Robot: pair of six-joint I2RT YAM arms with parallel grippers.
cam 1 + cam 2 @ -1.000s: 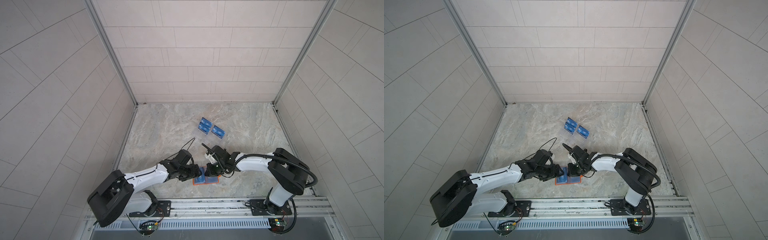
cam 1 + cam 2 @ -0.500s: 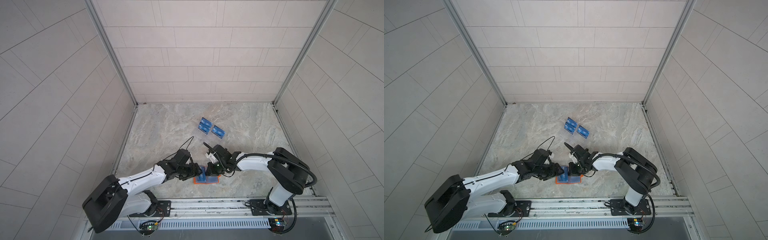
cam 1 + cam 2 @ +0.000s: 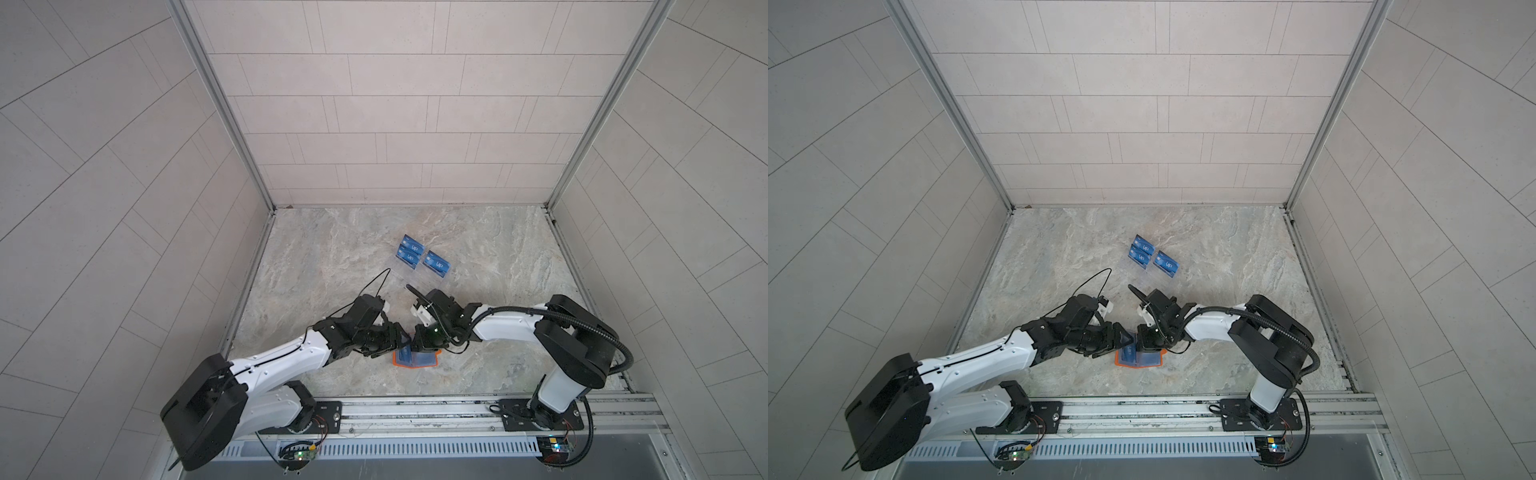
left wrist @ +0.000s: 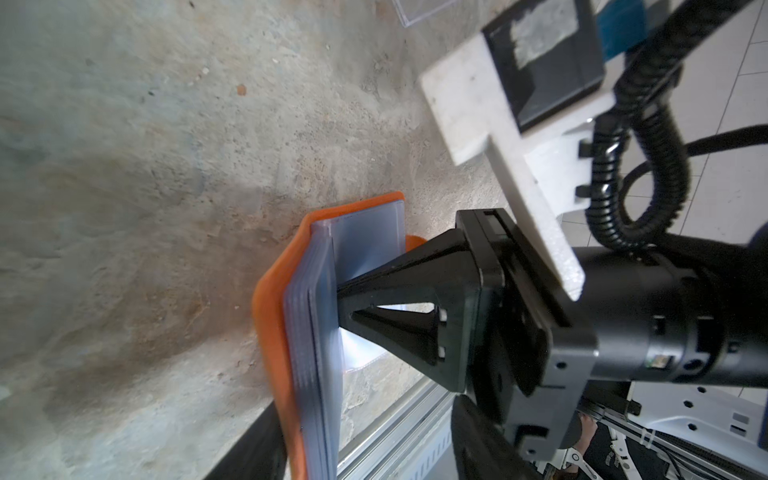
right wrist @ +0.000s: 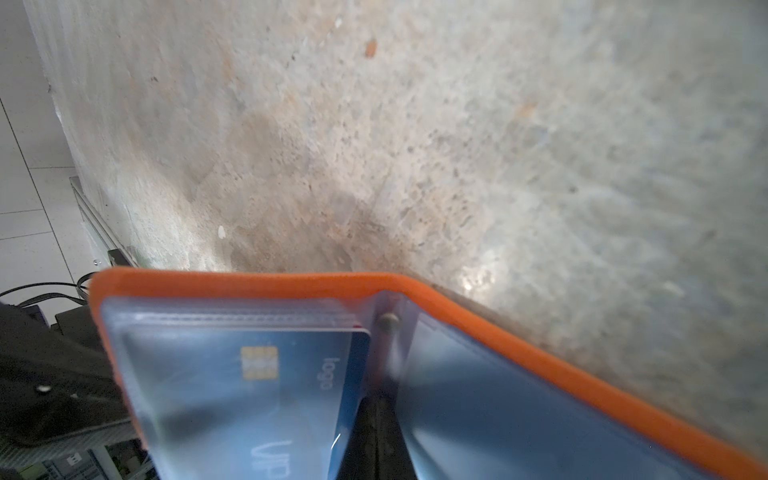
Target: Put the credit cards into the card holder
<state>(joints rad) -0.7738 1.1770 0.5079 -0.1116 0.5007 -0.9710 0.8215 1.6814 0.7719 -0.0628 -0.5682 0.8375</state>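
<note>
**Where two robot arms meet, a bright orange, leather-like, book-style card holder (image 3: 417, 360) lies open**

While it rests near the front edge of the grey, marbled stone-look worktop (image 3: 332, 257), the card holder shows its clear plastic sleeves (image 4: 324, 332) fanned up from the spine. One blue plastic credit card with a gold chip and white "VIP" lettering (image 5: 291, 374) sits inside a sleeve on the half nearer the left arm.

The right gripper (image 4: 343, 305) has its black fingers closed together to a point. The tips push into the fold among the sleeves, and whether a sleeve is pinched between them cannot be told.

The left gripper (image 3: 395, 347) has its jaws partly apart at the holder's left edge. The wrist view shows the cover and sleeve stack between them, but whether they touch it cannot be told.

Three more blue credit cards (image 3: 411, 248) stand in a clear acrylic tiered stand (image 3: 417, 275) toward the middle of the worktop, well apart from the holder. Two sit one behind the other, and the third (image 3: 437, 264) is just beside them on the right.
</note>
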